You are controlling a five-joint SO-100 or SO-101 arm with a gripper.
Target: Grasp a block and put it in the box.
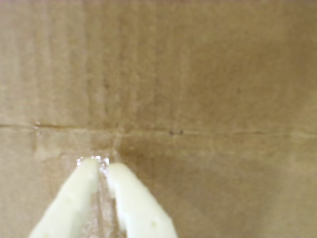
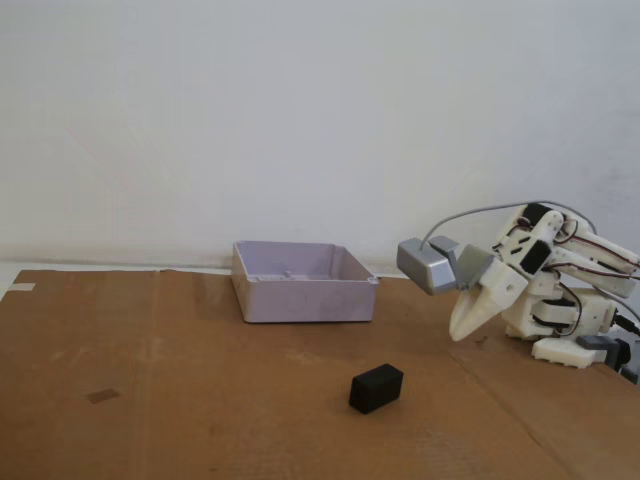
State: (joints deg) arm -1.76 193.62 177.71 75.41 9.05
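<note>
Nearest you in the fixed view, the cardboard runs to the bottom edge of the frame, and its front stretch is bare apart from a small dark mark at the left. The block sits on that cardboard a little right of centre, with open sheet all round it: nothing touches it, and you have free room on its left, front and right. It is small, matte black and rectangular, lying flat and turned slightly askew, with a lighter top face and darker sides. Further back and to the right, the gripper points down with its tip close over the cardboard, well apart from the block and up to the right of it. In the wrist view the two pale fingers come in from the bottom edge with their tips pressed together and nothing between them; all you see beyond them is plain cardboard with a crease across it. A shiny grey module with a cable rides above the gripper, and the white arm stands folded at the right edge of the sheet. Behind the block and to its left, the box rests near the back edge of the cardboard, well clear of both block and gripper. Its walls are low and pale lilac-grey; the part of its inside you can see holds nothing. Past it stands the white wall.
</note>
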